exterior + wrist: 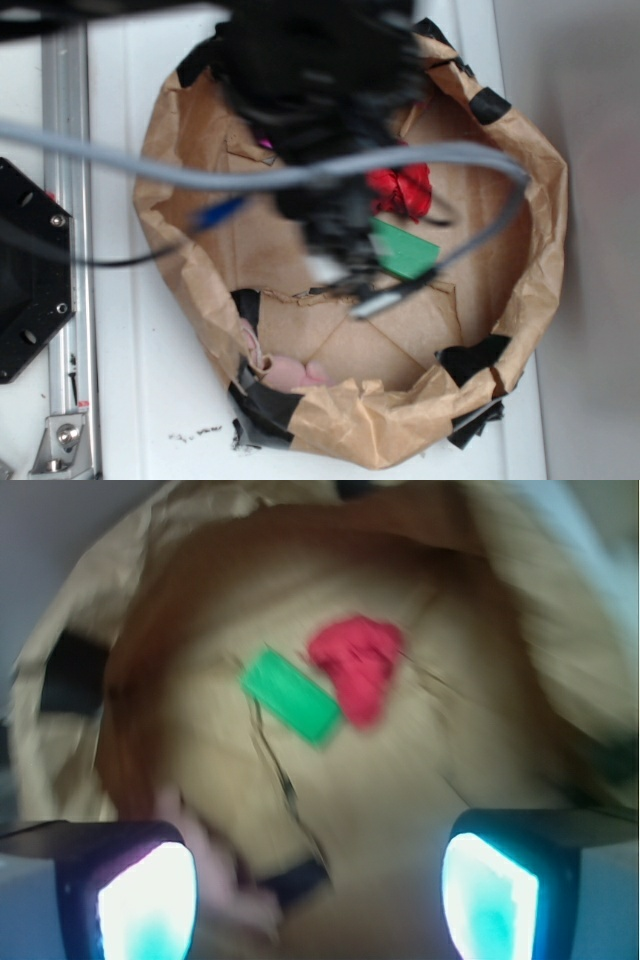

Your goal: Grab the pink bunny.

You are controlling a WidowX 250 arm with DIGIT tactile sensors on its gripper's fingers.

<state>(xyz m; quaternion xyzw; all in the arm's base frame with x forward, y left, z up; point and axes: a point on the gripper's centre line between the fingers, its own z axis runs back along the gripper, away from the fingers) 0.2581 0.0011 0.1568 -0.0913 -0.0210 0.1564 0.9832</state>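
Note:
The pink bunny [290, 372] lies at the near inner wall of the brown paper bowl [520, 300], its thin ear running up the wall. In the wrist view it is a blurred pale-pink shape [225, 875] just beside the left finger [145, 900]. My gripper [318, 900] is open, with bare paper between the fingers. From outside, the gripper [335, 260] hangs blurred over the bowl's middle, well above and away from the bunny.
A red crumpled paper ball [402, 190] and a green block [405, 250] lie in the bowl's middle. Black tape patches [470, 360] hold the rim. A grey cable [150, 170] crosses the view. A metal rail [65, 250] and black base [25, 270] stand at the left.

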